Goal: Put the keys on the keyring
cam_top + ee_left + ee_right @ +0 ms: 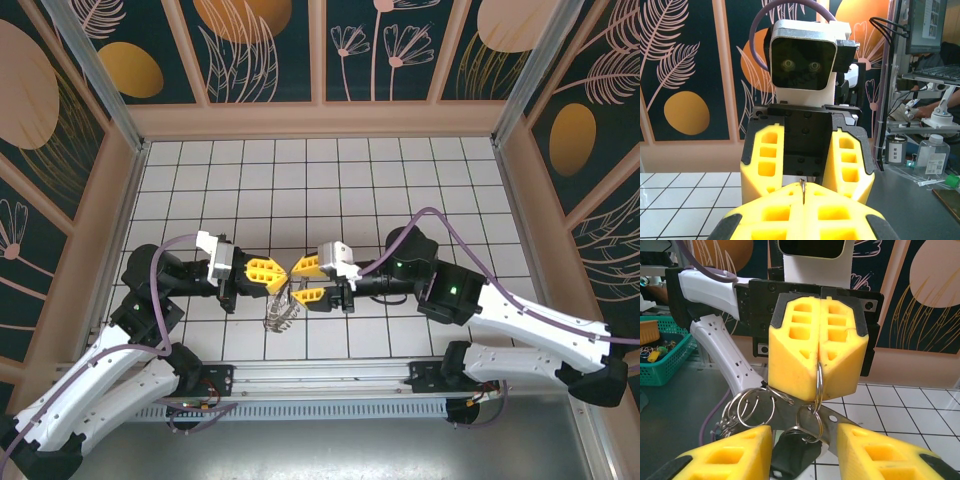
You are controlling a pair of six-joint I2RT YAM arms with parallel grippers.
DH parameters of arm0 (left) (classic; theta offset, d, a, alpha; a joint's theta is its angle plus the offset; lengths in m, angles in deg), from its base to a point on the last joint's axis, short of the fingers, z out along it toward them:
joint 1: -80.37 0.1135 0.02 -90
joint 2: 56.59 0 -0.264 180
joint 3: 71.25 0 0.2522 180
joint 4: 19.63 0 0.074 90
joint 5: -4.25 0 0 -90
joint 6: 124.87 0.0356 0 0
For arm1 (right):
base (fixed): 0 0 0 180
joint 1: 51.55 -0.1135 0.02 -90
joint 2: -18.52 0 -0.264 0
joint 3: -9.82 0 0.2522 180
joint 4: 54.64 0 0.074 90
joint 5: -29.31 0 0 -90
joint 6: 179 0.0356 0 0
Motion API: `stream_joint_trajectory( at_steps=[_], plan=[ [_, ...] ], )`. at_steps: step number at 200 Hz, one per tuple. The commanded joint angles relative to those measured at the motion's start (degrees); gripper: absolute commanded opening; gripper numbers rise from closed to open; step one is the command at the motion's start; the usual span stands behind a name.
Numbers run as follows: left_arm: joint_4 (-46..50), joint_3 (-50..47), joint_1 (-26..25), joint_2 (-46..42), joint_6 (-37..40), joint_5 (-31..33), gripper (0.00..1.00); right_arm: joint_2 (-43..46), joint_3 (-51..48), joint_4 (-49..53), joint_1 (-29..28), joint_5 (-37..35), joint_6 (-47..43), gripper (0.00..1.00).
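**Left fingers (795, 355) pinch keyring (818, 385); right fingers (725, 460) apart**

The left pair is clamped tight on one wire loop, in mid-air between the arms. The right pair stands partly spread, with the dark keys (790, 454) hanging between them, contact unclear. From above, the bunch dangles over the tiled surface (400, 180).

I see yellow fingers (790, 355), a grey-silver keyring (281, 312), a white table (400, 180) gridded with dark lines, and teal walls (350, 70) with orange discs and pale leaf outlines.
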Motion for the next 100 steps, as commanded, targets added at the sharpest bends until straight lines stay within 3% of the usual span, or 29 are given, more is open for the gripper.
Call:
stream_joint_trajectory(
  at_steps=[1, 24, 63, 100],
  plan=[
    [-2.01, 1.56, 0.03, -0.31, -0.9, -1.35, 0.0, -0.94, -0.62, -3.22, -0.32, -0.24, 0.96, 0.39],
    [-2.16, 1.52, 0.04, -0.32, -0.99, -1.5, 0.0, -1.85, -0.51, -2.88, -0.32, -0.67, 1.22, 0.37],
    [-2.14, 1.43, 0.06, -0.71, -1.11, -1.57, 0.0, -1.54, -1.05, -4.3, -0.32, -0.83, 1.54, 0.26],
    [-2.41, 1.43, 0.11, -0.66, -1.44, -1.94, 0.0, -2.02, -1.17, -5.38, -0.32, -0.16, 1.53, 0.26]
  ],
)
